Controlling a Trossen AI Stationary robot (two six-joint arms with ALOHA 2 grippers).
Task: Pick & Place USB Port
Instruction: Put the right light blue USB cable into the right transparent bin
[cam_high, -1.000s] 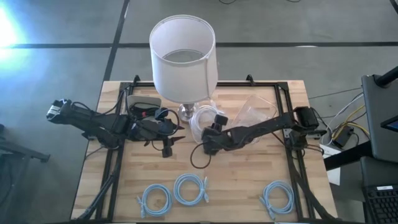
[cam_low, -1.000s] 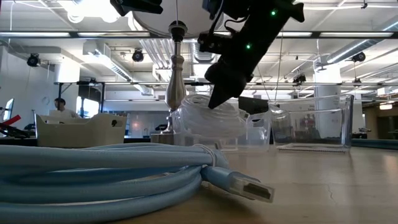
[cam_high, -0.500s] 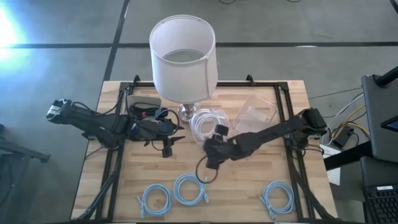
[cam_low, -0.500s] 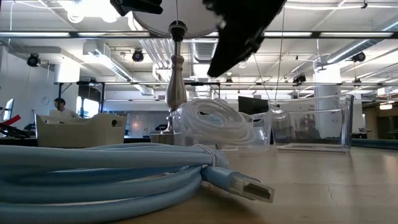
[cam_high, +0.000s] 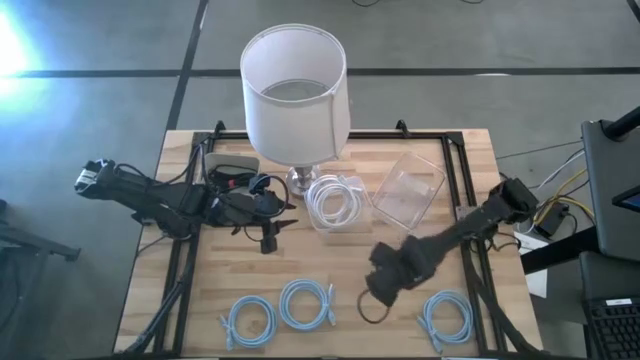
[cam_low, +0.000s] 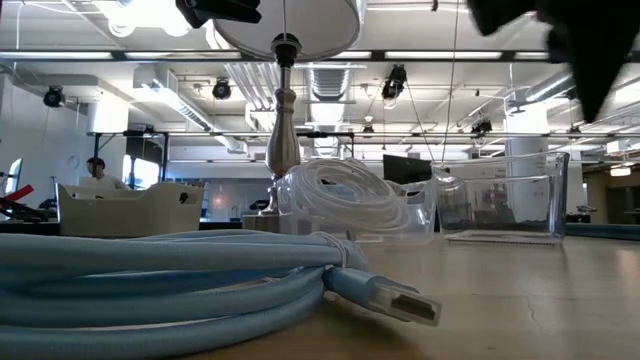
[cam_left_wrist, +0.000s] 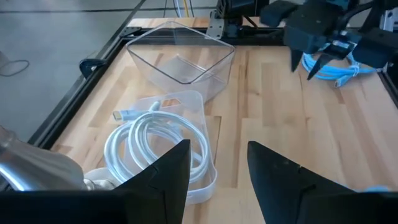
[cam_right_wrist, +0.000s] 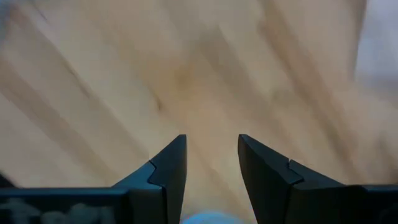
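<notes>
The right gripper (cam_high: 378, 292), fingers parted, has swung from the central cable tub (cam_high: 352, 222) to five o'clock on the worktop (cam_high: 300, 262), a dark loop (cam_high: 372, 313) beneath it, likely nearing a pick; left gripper (cam_left_wrist: 217, 146) waits released at nine.

No text, label, brand, number or sign can be read anywhere.

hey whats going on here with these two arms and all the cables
The right gripper hangs over the front of the table between the light blue cable coils, with a dark cable loop showing just beneath it; its fingers stand apart. The left gripper waits on the left side, open and empty. A white cable coil lies in a clear container by the lamp, next to an empty clear bin.
</notes>
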